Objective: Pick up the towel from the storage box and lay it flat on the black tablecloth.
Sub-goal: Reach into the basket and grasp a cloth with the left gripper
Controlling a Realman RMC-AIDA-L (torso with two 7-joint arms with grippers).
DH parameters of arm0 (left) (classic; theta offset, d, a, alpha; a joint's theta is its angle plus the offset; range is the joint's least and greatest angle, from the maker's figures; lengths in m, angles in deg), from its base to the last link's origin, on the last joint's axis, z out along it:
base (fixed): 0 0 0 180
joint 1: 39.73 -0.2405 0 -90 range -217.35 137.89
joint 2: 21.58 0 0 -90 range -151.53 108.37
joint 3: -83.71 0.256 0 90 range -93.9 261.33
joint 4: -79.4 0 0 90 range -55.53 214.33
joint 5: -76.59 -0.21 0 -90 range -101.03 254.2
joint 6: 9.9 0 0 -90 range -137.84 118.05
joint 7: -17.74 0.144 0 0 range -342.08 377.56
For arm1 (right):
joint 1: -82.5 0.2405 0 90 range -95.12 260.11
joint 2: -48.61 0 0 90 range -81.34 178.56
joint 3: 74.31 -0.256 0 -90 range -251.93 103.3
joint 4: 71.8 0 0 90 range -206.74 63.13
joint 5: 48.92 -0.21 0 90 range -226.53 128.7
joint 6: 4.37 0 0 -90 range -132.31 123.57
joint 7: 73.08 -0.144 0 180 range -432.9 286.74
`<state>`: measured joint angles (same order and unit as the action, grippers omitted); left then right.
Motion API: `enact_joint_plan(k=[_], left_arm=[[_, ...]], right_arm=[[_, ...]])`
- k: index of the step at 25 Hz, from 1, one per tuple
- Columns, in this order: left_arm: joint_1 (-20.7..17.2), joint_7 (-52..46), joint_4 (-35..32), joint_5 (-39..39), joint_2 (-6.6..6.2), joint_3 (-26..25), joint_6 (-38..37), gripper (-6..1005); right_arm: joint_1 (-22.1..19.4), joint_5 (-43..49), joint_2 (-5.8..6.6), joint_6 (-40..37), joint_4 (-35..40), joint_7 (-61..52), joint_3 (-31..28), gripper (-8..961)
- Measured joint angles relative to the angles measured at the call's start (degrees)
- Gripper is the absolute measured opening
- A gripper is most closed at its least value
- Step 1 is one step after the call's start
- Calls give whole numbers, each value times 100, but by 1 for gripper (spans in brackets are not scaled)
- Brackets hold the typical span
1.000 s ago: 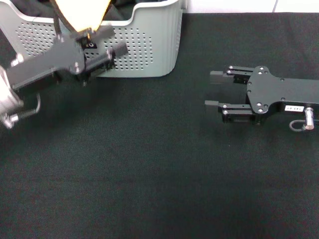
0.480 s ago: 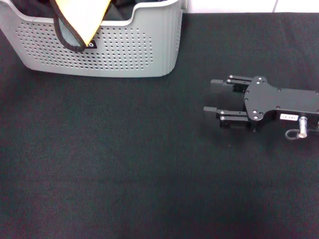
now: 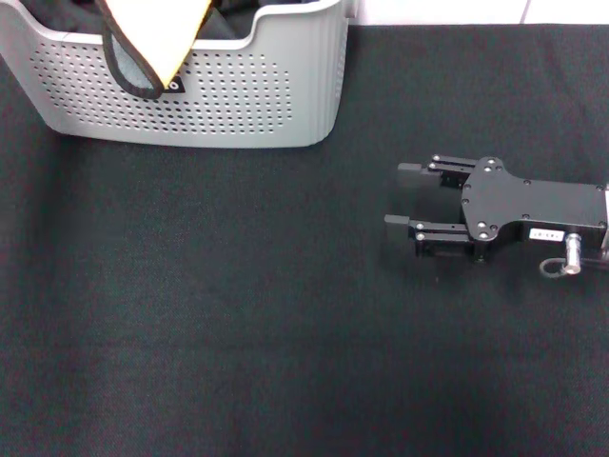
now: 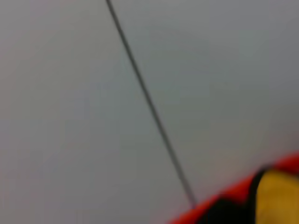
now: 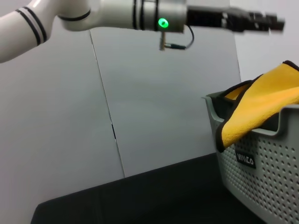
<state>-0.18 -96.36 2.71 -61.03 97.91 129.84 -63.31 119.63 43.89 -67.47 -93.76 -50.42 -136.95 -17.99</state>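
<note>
The towel (image 3: 152, 38), yellow-orange with a black piped edge, hangs over the front wall of the light grey perforated storage box (image 3: 257, 105) at the far left. In the right wrist view the towel (image 5: 261, 105) drapes over the box's rim (image 5: 261, 186). My right gripper (image 3: 394, 195) is open and holds nothing. It hovers low over the black tablecloth (image 3: 238, 314), to the right of the box. My left gripper (image 5: 275, 22) is out of the head view. The right wrist view shows it raised high above the box on its white arm.
The black tablecloth covers the whole table in front of and beside the box. Dark fabric lies inside the box behind the towel. A grey panelled wall stands behind the table. The left wrist view shows only that wall and a blurred red and yellow patch.
The left arm, which was in front of the box a second ago, has lifted out of the head view. The right gripper has barely moved. The towel stays on the box.
</note>
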Motion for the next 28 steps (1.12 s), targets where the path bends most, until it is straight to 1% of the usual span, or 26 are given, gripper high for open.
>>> enact_joint_plan(k=[2, 3, 4, 6, 9, 15, 20, 26, 28], left_arm=[[142, -610, 72, -1062, 17, 240, 107, 556], [200, -860, 103, -1460, 20, 302, 109, 556], [240, -1046, 121, -1721, 20, 339, 98, 557], [262, -1230, 122, -1960, 21, 378, 72, 557], [221, -1290, 83, -1896, 22, 413, 10, 558], [250, -1278, 122, -1825, 14, 418, -491, 538], [255, -1353, 154, -1828, 15, 404, -533, 520], [283, -1377, 296, -1765, -35, 375, -505, 500], [346, -1460, 489, -1756, -108, 362, -497, 493]], right_arm=[[21, 0, -2, -1, -83, 30, 1, 717], [23, -2, -2, 1, -111, 42, 1, 717], [19, -4, -2, 4, -126, 48, 2, 717], [-18, -7, -2, 11, -133, 57, 1, 717], [-40, -8, -2, 15, -181, 114, -3, 717], [-37, -8, -10, 17, -230, 182, 2, 716], [-50, -8, -7, -16, -262, 197, -33, 716], [-173, -69, -1, -35, -285, 275, -38, 715], [-199, -74, 3, -44, -285, 278, -38, 715]])
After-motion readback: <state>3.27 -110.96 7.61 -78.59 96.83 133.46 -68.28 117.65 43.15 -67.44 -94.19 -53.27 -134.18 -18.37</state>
